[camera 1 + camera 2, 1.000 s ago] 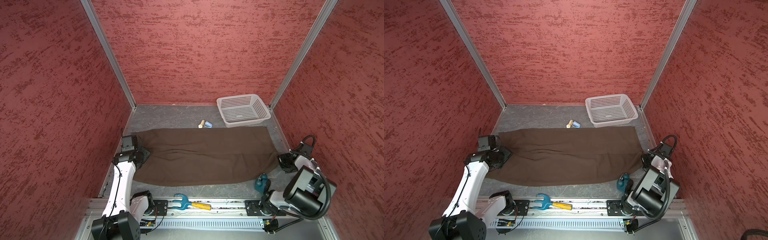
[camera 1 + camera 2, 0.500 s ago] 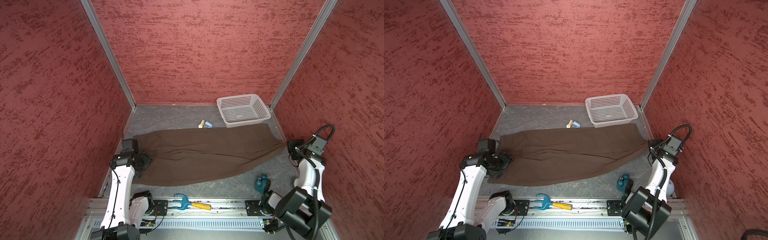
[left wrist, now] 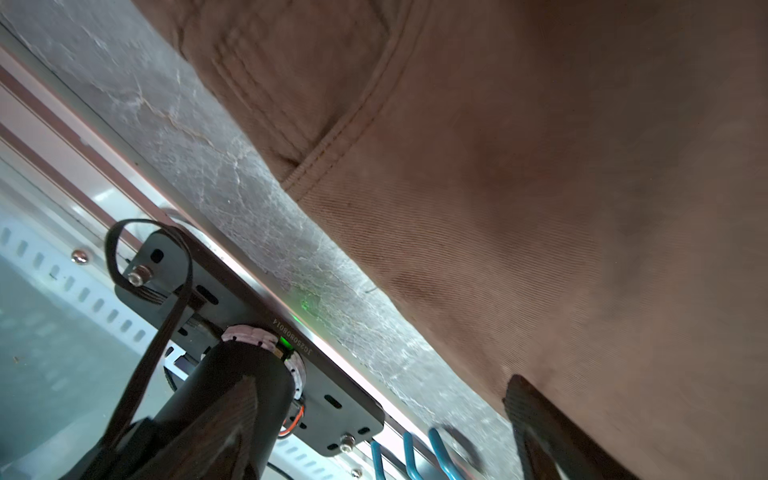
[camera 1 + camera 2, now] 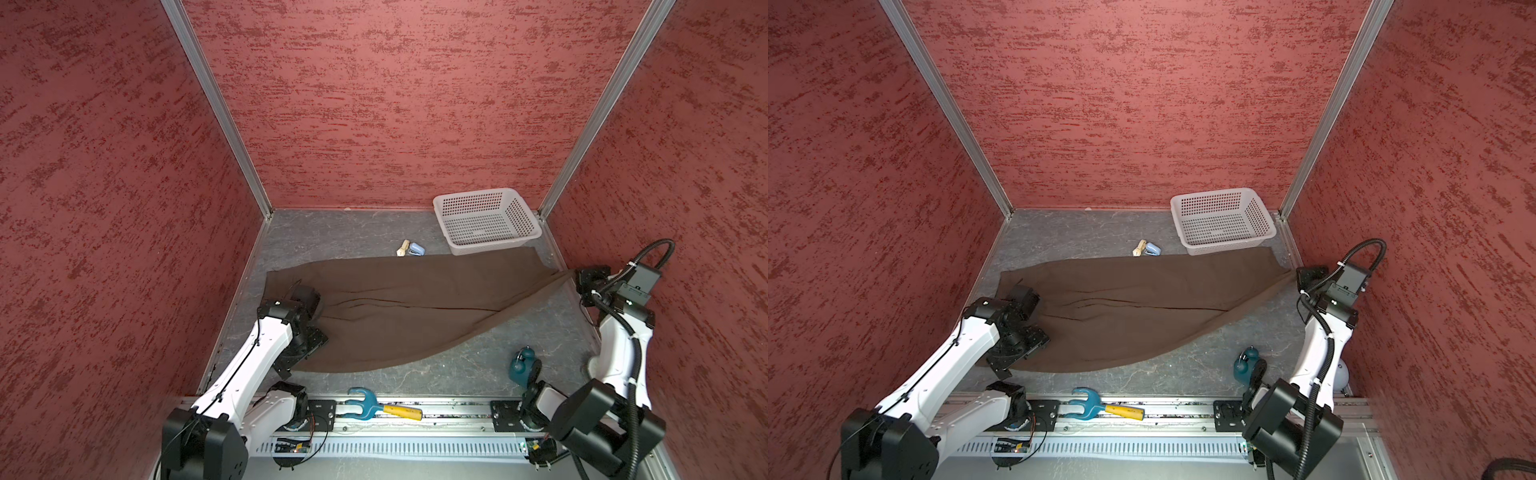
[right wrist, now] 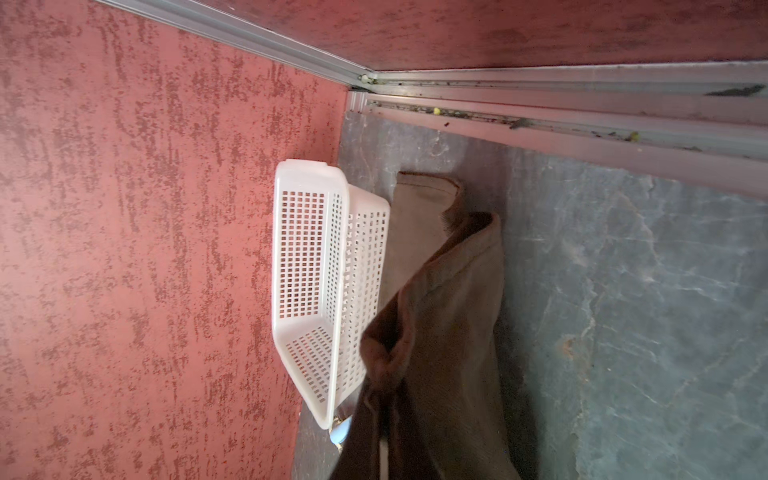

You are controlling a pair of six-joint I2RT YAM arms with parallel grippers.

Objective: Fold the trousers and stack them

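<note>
In both top views the trousers (image 4: 415, 307) (image 4: 1142, 307) are lying spread across the middle of the tabletop (image 4: 332, 232), their far edge running just in front of the white basket (image 4: 494, 247). The right gripper (image 4: 579, 277) is holding their right corner up off the surface, so the cloth is tapering to a taut point.

Only the right wrist view is showing that grip close up. Bunched cloth (image 5: 449, 332) is rising toward the camera, the fingers are clamping together on it, and a loose hem (image 5: 419, 195) is resting beside the basket (image 5: 307, 249).

The left gripper (image 4: 305, 349) is hovering over the trousers' left end. The left wrist view alone is revealing stitched seams (image 3: 332, 137) and one of its fingers (image 3: 536, 415) standing above the cloth's edge, well apart from its mate and gripping nothing.

A second ago the trousers were lying flat as a broad band, with the right gripper low at the near right corner. Since then that corner has been going up and toward the right wall, and the left fingers have been spreading.
</note>
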